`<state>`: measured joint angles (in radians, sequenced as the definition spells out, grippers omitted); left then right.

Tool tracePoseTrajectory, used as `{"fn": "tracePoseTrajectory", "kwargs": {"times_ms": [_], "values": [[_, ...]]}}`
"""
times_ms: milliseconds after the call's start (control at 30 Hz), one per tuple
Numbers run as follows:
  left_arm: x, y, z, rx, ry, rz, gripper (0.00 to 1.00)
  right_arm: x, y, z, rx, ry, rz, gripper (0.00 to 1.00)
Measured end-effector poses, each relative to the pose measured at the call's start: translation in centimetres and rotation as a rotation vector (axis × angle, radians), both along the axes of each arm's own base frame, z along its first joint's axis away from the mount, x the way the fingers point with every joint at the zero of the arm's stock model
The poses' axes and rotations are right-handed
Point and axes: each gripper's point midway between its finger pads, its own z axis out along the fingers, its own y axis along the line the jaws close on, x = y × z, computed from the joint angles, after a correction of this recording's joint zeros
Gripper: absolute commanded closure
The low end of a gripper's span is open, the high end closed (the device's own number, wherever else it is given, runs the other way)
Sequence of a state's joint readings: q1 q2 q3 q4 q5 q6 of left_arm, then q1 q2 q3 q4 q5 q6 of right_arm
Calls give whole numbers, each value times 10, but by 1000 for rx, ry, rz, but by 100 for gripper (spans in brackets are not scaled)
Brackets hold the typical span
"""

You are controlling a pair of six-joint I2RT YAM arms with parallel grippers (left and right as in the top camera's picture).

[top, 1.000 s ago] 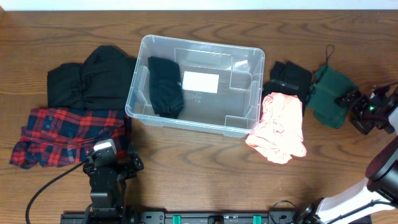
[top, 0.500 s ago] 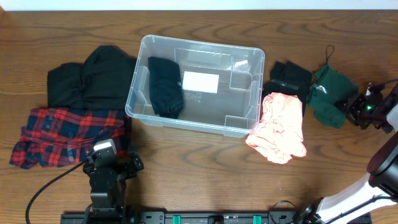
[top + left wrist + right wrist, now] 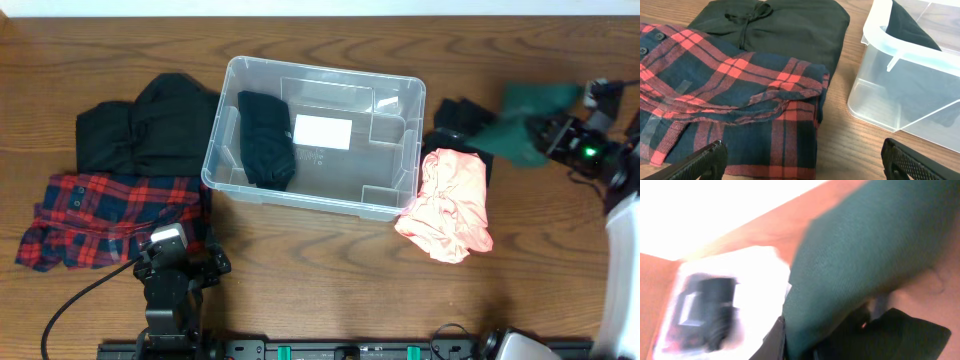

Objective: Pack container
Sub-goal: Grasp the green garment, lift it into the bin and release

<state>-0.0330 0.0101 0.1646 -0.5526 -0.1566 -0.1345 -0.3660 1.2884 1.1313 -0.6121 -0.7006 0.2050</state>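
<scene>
The clear container (image 3: 214,160) stands mid-table with a folded black garment (image 3: 266,138) inside at its left. My right gripper (image 3: 551,134) is shut on a dark green garment (image 3: 523,112) and holds it off the table, right of the container. In the blurred right wrist view the green cloth (image 3: 865,250) covers the middle and upper right of the frame and runs down between the jaws of the right gripper (image 3: 807,340). My left gripper (image 3: 180,260) is open near the table's front edge. In its own view the left gripper (image 3: 802,160) has nothing between its fingers, in front of a red plaid shirt (image 3: 730,85).
A pink garment (image 3: 448,205) and a black garment (image 3: 462,122) lie just right of the container. Black clothes (image 3: 150,125) and the plaid shirt (image 3: 110,215) lie left of it. The container's corner (image 3: 880,37) is to the left gripper's right.
My right gripper closed on the green garment, lifted it off the table and carried it back and a little left. The left arm has not moved.
</scene>
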Motion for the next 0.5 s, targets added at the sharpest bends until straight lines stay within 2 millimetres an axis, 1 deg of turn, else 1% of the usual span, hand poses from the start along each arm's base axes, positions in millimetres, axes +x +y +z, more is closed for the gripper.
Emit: {"fn": "tracePoseTrajectory", "kwargs": {"times_ms": [33, 100, 133, 233, 300, 367, 433, 467, 500], "values": [[0, 0, 0, 0, 0, 0, 2, -3, 17, 15, -3, -47, 37, 94], [0, 0, 0, 0, 0, 0, 2, -9, 57, 48, 2, -154, 134, 94], [0, 0, 0, 1, 0, 0, 2, -12, 75, 61, 13, -197, 179, 94], [0, 0, 0, 1, 0, 0, 2, -18, 121, 85, 59, -276, 289, 94], [0, 0, 0, 1, 0, 0, 2, -20, 149, 93, 96, -294, 345, 94], [0, 0, 0, 0, 0, 0, 2, -19, 176, 95, 136, -293, 387, 94], [0, 0, 0, 1, 0, 0, 2, -13, 205, 91, 172, -278, 409, 94], [0, 0, 0, 0, 0, 0, 2, -10, 215, 89, 187, -269, 413, 94], [0, 0, 0, 0, 0, 0, 2, -6, 230, 82, 205, -246, 415, 94]]}}
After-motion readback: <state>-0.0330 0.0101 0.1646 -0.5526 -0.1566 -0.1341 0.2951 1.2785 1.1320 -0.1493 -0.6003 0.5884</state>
